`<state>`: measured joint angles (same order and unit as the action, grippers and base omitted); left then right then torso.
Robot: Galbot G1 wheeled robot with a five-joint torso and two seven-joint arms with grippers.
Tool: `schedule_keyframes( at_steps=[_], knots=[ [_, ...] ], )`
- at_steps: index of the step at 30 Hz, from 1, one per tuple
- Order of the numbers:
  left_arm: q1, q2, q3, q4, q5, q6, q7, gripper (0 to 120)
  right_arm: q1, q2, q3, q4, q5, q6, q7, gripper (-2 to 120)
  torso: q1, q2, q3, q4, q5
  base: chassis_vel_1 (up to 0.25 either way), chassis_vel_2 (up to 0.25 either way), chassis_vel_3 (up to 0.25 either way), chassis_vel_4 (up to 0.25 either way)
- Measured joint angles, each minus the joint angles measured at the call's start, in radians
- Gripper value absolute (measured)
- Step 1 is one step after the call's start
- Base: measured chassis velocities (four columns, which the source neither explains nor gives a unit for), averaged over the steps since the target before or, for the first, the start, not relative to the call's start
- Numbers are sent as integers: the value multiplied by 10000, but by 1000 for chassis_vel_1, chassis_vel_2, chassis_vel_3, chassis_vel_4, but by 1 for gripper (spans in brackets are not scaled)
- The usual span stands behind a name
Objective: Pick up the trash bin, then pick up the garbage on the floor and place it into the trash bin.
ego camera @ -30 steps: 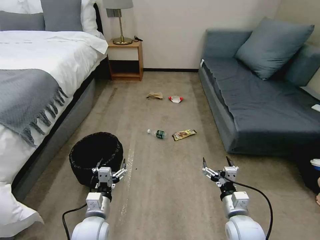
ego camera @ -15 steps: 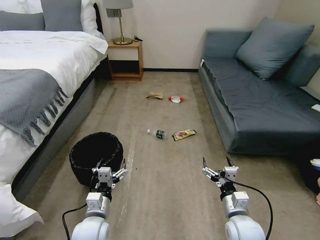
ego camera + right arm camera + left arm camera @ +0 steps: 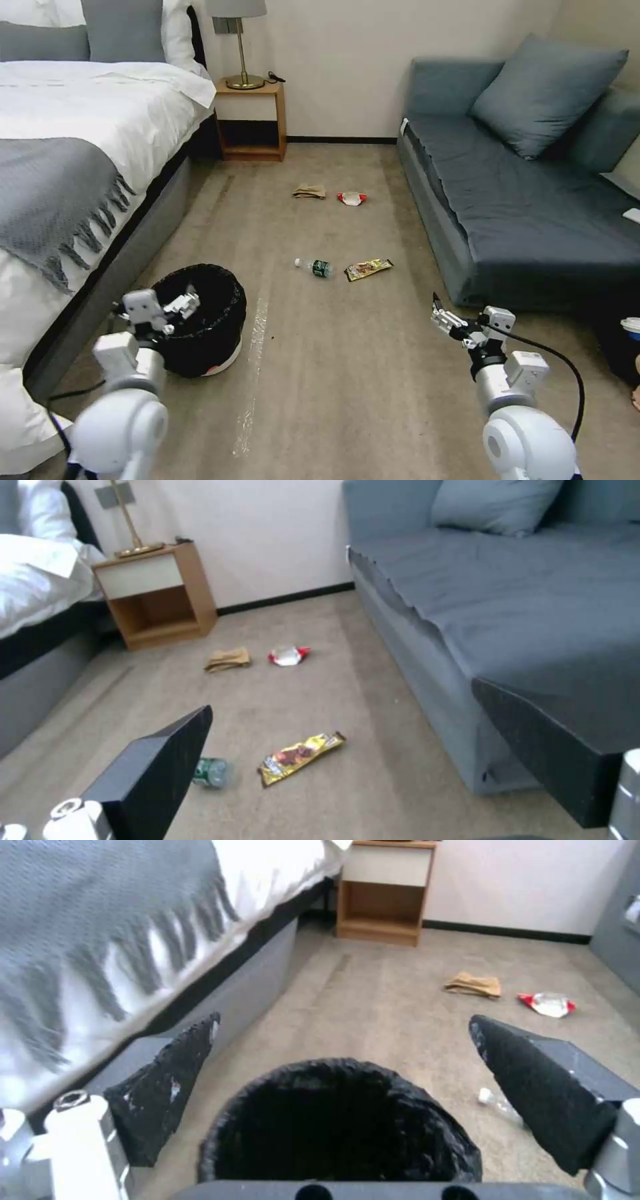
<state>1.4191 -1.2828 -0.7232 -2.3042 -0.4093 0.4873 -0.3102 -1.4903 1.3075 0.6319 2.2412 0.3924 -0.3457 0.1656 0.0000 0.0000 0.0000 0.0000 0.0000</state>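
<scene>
Your floor: bin under left pincer; bottle, wrappers, paper ahead of right pincer.

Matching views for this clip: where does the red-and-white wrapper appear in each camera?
Head view: red-and-white wrapper on the carpet, mid-floor, far from the robot.
Left wrist view: wrapper beyond the trash bin.
Right wrist view: wrapper on the carpet near the sofa.
Shared landmark: crumpled brown paper right beside it.

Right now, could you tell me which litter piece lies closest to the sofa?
The yellow-brown snack wrapper, right of the bottle; the other pieces lie farther left.
</scene>
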Motion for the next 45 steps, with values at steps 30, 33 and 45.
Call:
schedule_keyframes(
  at_steps=[30,33,45],
  knots=[
    [-2193,2364,-821,2467,-3836,1395,-1730,83,1382,-3683,1713,2590,5180,-3989,1069,100,0,0,0,1,-2,0,0,0,0],
    [-2358,2375,-738,2696,-3809,1378,-1686,83,1874,-3253,930,1502,4806,-3980,1042,100,0,0,0,-2,-5,0,0,0,0],
    [-2312,2252,-546,2822,-3843,1522,-1617,82,2095,-2975,509,637,4447,-3936,978,100,0,0,0,0,-3,0,0,0,0]
  ],
)
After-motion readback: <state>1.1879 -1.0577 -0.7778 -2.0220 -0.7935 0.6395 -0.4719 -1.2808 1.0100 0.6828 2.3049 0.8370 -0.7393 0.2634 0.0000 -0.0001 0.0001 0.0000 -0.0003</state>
